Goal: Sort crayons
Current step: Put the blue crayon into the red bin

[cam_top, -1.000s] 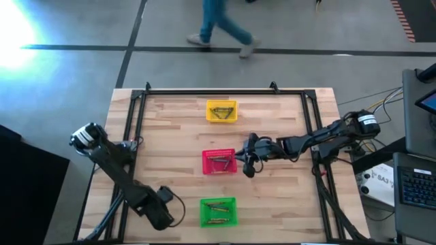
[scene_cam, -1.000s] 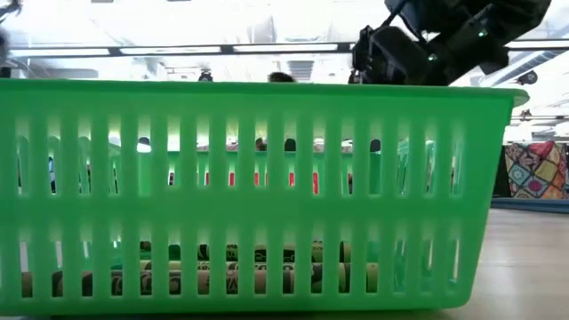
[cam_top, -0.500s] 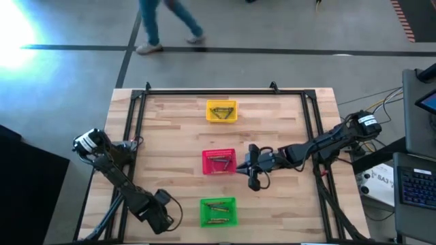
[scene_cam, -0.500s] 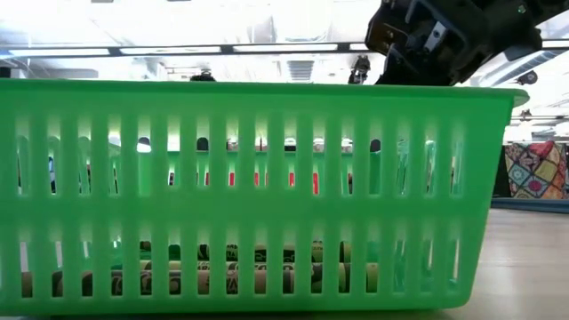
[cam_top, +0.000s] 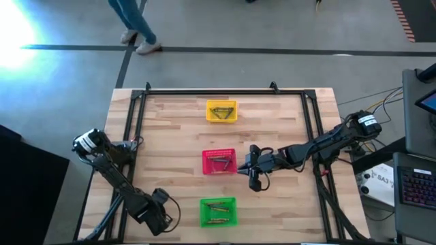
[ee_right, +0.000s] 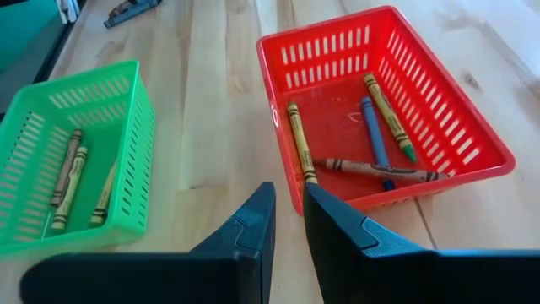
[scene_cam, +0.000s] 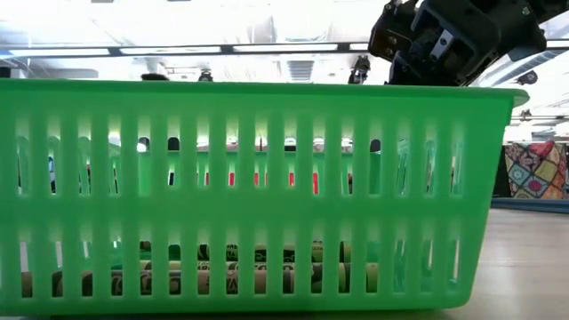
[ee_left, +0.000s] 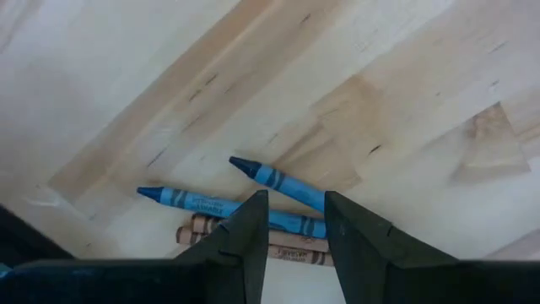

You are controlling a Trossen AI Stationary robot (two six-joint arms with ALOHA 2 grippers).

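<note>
Two blue crayons point(ee_left: 228, 205) point(ee_left: 278, 180) and two brown ones point(ee_left: 291, 251) lie on the bare wood at the near left. My left gripper point(ee_left: 295, 203) hangs open above them, pointing down, with its fingers astride the blue crayons' blunt ends; I see no touch. In the high view this gripper point(cam_top: 160, 216) stands left of the green basket point(cam_top: 218, 211). My right gripper point(cam_top: 253, 173) is right of the red basket point(cam_top: 219, 162), with a narrow gap between its fingers point(ee_right: 289, 192) and nothing in it. Crayons lie in the red basket point(ee_right: 375, 135), the green basket point(ee_right: 67, 173) and the yellow basket point(cam_top: 221, 111).
The green basket point(scene_cam: 258, 196) fills the low view, with crayons on its floor point(scene_cam: 222, 280); my right arm point(scene_cam: 453, 40) shows above its rim. A black frame point(cam_top: 136, 102) borders the table. Bare wood lies between the baskets and the table's sides. A person walks beyond the far edge point(cam_top: 133, 27).
My right gripper has moved a little toward the table's near edge, beside the red basket's right side. The person beyond the far edge has walked toward the left.
</note>
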